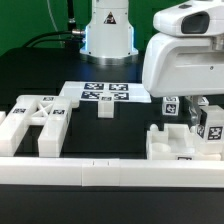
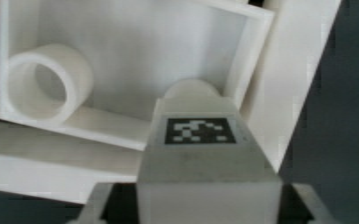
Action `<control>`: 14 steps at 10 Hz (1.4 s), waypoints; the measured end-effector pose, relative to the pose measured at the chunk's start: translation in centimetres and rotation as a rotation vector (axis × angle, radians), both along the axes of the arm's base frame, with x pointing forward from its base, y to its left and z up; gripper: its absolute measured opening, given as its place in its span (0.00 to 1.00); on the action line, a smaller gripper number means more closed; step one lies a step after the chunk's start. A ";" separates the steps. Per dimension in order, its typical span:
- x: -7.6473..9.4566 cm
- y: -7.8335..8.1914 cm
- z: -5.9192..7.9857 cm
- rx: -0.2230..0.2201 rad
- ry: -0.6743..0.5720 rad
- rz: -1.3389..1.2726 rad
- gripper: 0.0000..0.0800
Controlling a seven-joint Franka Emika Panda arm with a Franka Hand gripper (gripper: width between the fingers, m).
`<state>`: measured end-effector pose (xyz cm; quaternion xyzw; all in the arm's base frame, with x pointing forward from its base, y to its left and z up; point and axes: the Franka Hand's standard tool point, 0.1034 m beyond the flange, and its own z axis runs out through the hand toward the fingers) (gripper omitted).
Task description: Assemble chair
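- White plastic is filling the wrist view: a square tagged post (image 2: 202,160) is standing between the fingers (image 2: 108,205) of the gripper (image 2: 202,206). The gripper is set narrow, with no gap showing on either side, so I'm reading that as a hold on the post.
- I'm judging the step as screwing in one chair post.
- Just behind the post, a white frame with a round ring (image 2: 43,85) is lying close by; whether they're touching, I cannot tell.
- In the exterior view, this is all happening at the right, just above a blocky chair piece (image 1: 178,148) near the long front rail (image 1: 100,172).
- More chair frames (image 1: 35,125) are waiting at the exterior view's left, well apart, and a short post (image 1: 105,108) is sitting just in front of the marker board (image 1: 100,93) on the black surface (image 1: 40,75).
- The next move is probably calling for a turn of the post in place, keeping it upright, then opening to let go.
- The grip is showing below the arm's white housing in the exterior view, the post's lower end is cut off in the wrist view, and no socket is visible.
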<state>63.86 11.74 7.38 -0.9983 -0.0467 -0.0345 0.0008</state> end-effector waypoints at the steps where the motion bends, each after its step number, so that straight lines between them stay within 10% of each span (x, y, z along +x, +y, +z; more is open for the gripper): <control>1: -0.2 0.4 -0.1 0.010 -0.001 -0.124 0.36; 14: -0.1 0.2 -0.2 0.108 0.016 -1.131 0.36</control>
